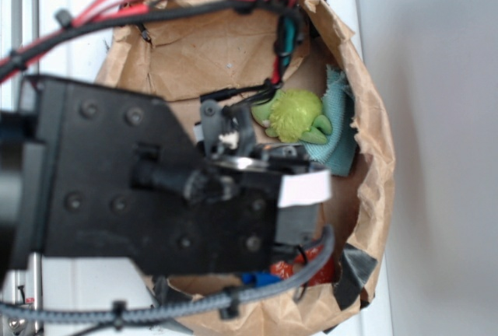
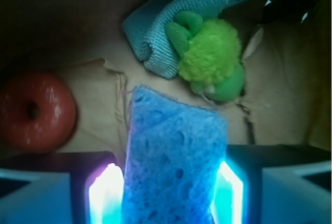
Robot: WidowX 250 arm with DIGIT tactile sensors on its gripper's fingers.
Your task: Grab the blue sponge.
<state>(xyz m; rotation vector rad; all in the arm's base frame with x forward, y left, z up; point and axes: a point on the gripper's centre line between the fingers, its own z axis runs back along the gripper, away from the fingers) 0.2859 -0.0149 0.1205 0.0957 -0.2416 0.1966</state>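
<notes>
1. Straddling the blue sponge, the gripper has a finger pressed against each long side.
2. It lies just below the green plush toy.
3. Likely light, soft, compressible; mid-length side grip suits it.

We see a green plush toy lying on a teal cloth — a red ring sits well apart, all inside a brown paper bag.
</notes>
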